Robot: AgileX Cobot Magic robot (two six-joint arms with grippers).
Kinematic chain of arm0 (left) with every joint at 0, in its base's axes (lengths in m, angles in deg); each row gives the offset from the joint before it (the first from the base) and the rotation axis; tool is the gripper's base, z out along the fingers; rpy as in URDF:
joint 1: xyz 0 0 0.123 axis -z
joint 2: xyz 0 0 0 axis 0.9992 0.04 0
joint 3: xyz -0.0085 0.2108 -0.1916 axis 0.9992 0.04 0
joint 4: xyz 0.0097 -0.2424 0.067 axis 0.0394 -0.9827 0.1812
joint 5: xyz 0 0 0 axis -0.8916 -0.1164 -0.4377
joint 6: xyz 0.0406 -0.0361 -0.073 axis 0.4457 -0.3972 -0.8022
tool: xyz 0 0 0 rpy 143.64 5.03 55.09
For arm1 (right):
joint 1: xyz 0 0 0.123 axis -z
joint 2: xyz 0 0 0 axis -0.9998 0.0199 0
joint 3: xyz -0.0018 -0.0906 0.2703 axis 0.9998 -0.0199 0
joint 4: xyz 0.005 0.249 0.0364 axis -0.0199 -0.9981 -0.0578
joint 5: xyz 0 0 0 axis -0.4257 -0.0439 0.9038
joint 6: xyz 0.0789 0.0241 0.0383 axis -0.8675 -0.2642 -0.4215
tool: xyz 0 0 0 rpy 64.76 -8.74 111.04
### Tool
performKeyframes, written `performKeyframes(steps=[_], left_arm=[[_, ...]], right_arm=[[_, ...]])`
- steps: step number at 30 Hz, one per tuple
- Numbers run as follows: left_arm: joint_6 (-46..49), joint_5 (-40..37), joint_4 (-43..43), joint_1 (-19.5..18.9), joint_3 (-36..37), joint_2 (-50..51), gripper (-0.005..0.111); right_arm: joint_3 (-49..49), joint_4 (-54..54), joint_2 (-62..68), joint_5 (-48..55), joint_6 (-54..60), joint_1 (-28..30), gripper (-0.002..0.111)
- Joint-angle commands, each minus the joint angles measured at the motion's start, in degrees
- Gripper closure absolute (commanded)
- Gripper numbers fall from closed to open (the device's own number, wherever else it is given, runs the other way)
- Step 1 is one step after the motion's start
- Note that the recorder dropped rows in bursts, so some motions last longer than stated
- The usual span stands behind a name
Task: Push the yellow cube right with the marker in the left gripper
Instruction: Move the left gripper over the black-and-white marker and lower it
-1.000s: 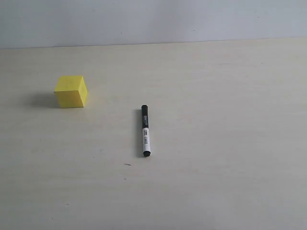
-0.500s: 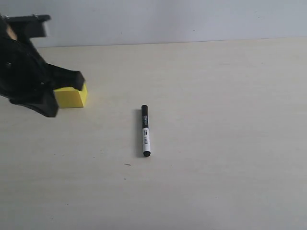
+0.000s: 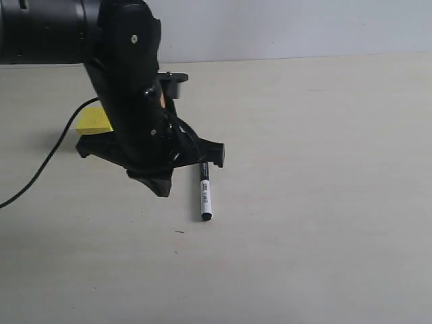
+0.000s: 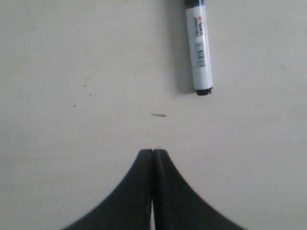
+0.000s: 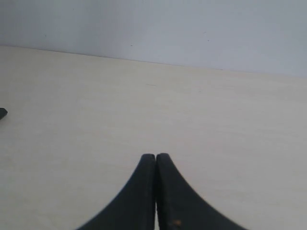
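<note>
- Left end effector [image 4: 152, 152]: fingers pressed together, gripping nothing, over the bench [image 3: 324, 202].
- One yellow cube [image 3: 92, 121] at far left, partly hidden behind the black arm [image 3: 128, 88].
- One marker [image 3: 204, 196] lying flat on the bench just right of the arm, ungripped; its white label print is too small to read.
- Right end effector [image 5: 156, 157]: fingers likewise pressed together, empty.

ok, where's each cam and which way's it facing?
Exterior: off-arm, raised, facing the wall across the table; shows left arm, left end effector by the marker, yellow cube partly hidden.
Left wrist: on the left arm, looking down at the table; left end effector shut, marker lying apart.
Right wrist: on the right arm, looking low across the table to the wall; right end effector shut.
Shared: exterior and left wrist both show the marker.
</note>
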Motion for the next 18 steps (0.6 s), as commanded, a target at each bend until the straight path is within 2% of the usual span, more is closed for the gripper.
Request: performKeyframes(steps=[1, 6, 8, 13, 15, 18], left_arm=[[-1.5, 0.5, 0.5, 0.3, -4.8, 4.5, 0.107], [-1.5, 2.6, 0.7, 0.3, -8.5, 9.4, 0.105], [-1.6, 3.4, 0.7, 0.3, -9.7, 10.9, 0.099], [-1.9, 4.2, 0.4, 0.3, -10.9, 13.9, 0.072], [-2.0, 5.0, 0.4, 0.3, -10.9, 14.7, 0.067], [-2.7, 7.0, 0.1, 0.3, -10.9, 16.0, 0.068]], right_arm=[[-0.3, 0.0, -0.3, -0.5, 0.4, 0.4, 0.108], [-0.3, 0.0, -0.3, -0.5, 0.4, 0.4, 0.108], [-0.3, 0.0, -0.3, -0.5, 0.4, 0.4, 0.108], [-0.3, 0.0, -0.3, -0.5, 0.4, 0.4, 0.108], [-0.3, 0.0, -0.3, -0.5, 0.4, 0.4, 0.108], [-0.3, 0.0, -0.3, -0.5, 0.4, 0.4, 0.108]])
